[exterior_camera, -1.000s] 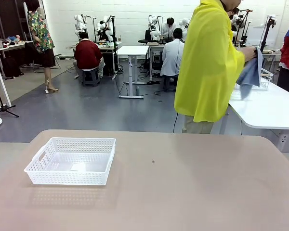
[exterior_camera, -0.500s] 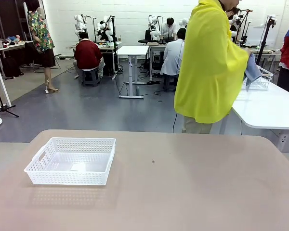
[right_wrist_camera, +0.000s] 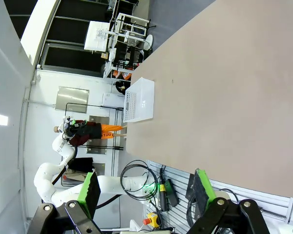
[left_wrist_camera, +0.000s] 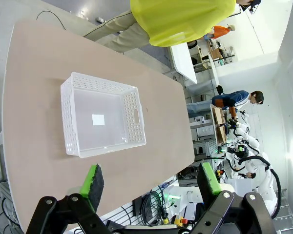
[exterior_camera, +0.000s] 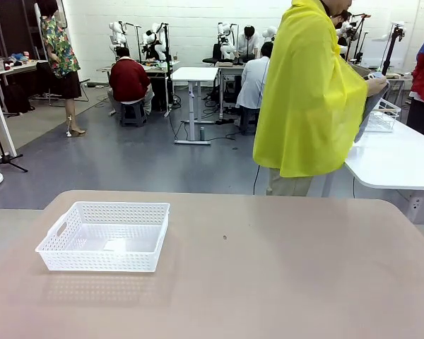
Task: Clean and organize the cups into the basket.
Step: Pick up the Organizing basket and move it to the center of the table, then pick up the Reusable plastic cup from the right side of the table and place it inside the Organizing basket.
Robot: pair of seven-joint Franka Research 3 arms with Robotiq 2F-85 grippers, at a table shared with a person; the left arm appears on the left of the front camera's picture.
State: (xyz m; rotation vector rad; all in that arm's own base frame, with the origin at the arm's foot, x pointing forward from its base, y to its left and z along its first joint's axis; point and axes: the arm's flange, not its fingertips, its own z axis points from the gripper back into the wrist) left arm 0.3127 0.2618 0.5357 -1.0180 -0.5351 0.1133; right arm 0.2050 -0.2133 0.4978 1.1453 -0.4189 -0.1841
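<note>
- Table (exterior_camera: 304,268): broad tan top with rounded far corners. It is bare apart from the one item at its left.
- Person (exterior_camera: 307,92): loose yellow garment, standing beyond the far edge and turned away toward a white side table (exterior_camera: 399,155). One hand (exterior_camera: 375,85) is raised over it holding something grey; I cannot tell what.
- Basket (exterior_camera: 99,261): white lattice plastic, shallow, sitting flat on the robot's left half of the table, well back from the near edge. No cup lies in it yet, so sorting has not begun, by my reading.
- Handling, judged: the basket looks light and fairly stiff but flexible at the mesh walls. It would likely slide on the smooth top if nudged.
- Best hold looks like the thick rim or the handle slot (exterior_camera: 60,229) on a short end, not the thin lattice. Cups going in should be laid down gently so the basket does not skate.
- Left gripper (left_wrist_camera: 151,178): high above the table looking down on the basket (left_wrist_camera: 132,114). Its green pads are spread wide with nothing between them.
- Right gripper (right_wrist_camera: 147,187): also raised, fingers parted and holding nothing. The basket (right_wrist_camera: 139,100) is far off across the tabletop.
- Small white label (left_wrist_camera: 98,119): on the basket floor.
- Dark speck (exterior_camera: 225,237): on the table, mid-width.
</note>
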